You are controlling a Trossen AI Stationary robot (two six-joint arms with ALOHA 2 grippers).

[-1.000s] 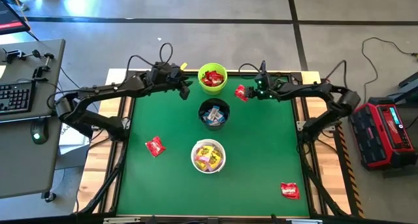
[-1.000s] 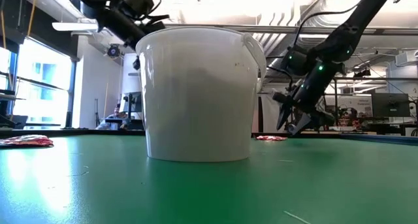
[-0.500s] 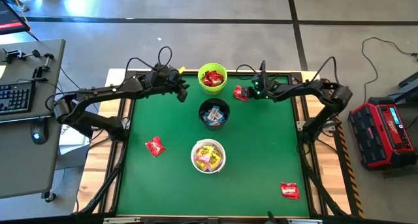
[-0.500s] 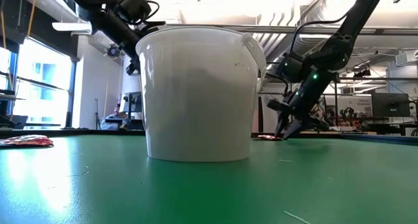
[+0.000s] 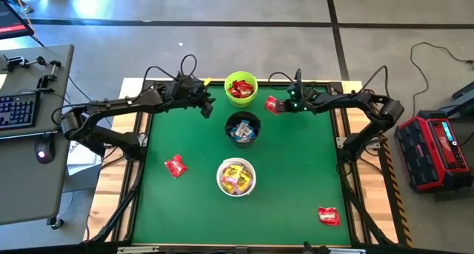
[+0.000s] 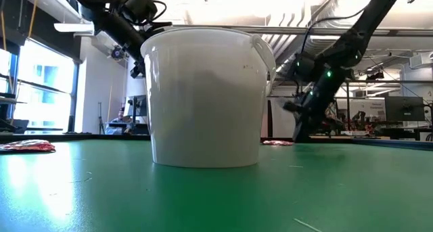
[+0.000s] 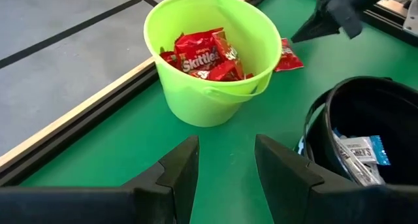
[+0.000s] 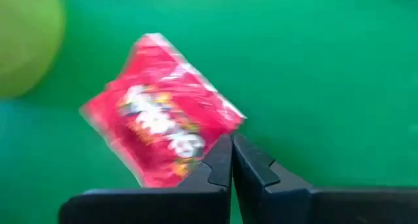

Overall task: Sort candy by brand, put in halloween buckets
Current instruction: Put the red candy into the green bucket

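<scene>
1. The desk (image 5: 296, 172) carries three buckets in a row: the lime green bucket (image 5: 241, 89) of red Skittles packets sits just beside the right end effector (image 5: 284, 104), the black bucket (image 5: 243, 129) is near it, and the white bucket (image 5: 236, 177) of yellow packets is well apart from it.
2. The left end effector (image 7: 225, 168) hovers narrowly parted and empty, facing the green bucket.
3. The right end effector is down at the desk with its fingers pressed together on the edge of a red Skittles packet (image 8: 163, 110), which lies flat just beside the green bucket.
4. That packet looks light, thin, soft and glossy, so it will likely flop and may slip. A pinch on the crimped edge seems the best hold; the grip now catches only a corner and may be marginal.
5. Two more red packets (image 5: 175, 166) (image 5: 328, 215) lie well apart from both end effectors.
</scene>
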